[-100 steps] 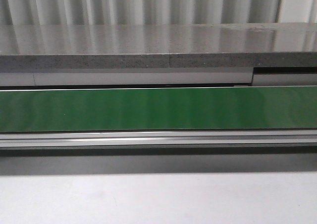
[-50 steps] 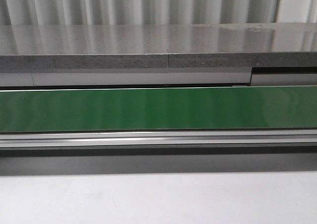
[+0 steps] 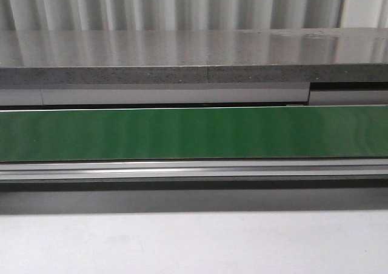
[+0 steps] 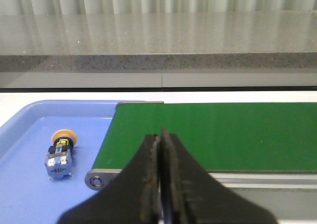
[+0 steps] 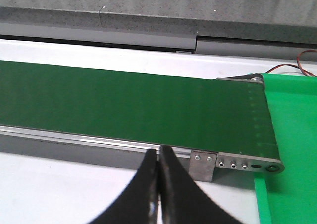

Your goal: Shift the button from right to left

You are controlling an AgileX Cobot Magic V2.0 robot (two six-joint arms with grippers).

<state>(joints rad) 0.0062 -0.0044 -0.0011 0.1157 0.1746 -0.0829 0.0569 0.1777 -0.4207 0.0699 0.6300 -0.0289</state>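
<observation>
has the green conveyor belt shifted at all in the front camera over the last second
No. In the front view the green belt keeps the same position against the grey stone ledge behind it and the metal rail in front; whether its surface is running cannot be told.

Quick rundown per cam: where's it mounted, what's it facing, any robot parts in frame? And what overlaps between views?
Front view: faces forward over the table at the green belt and grey counter; no arm or gripper visible.
Left wrist view: on the left arm, facing the belt's end, with the blue tray holding the button; left gripper shut.
Right wrist view: on the right arm, facing the belt's other end and a green mat; right gripper shut.
Shared: all three show the belt and counter.
</observation>
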